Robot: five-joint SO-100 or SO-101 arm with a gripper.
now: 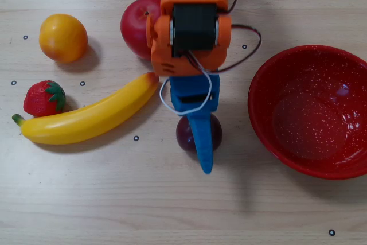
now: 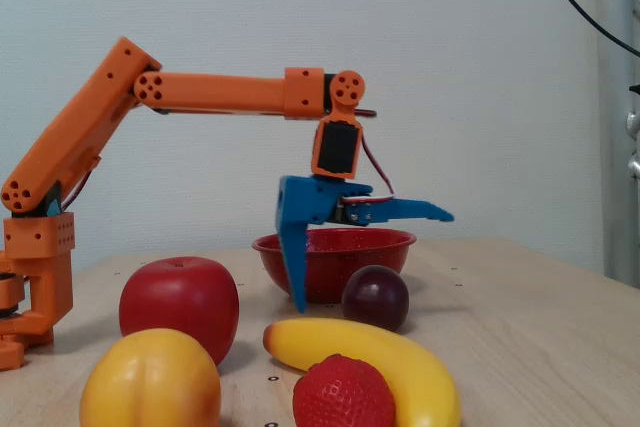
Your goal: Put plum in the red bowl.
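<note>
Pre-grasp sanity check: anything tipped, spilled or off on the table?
Nothing stands out. The red bowl sits upright and empty, the plum rests on the table, and the open claw hangs over it without gripping yet.

Hobby lab bench: pale wood table (image 1: pixel 86 199), toy fruit, plain wall (image 2: pixel 480 67).

No text, label, brand, number or sign could be read on anything in the overhead view or the fixed view.
</note>
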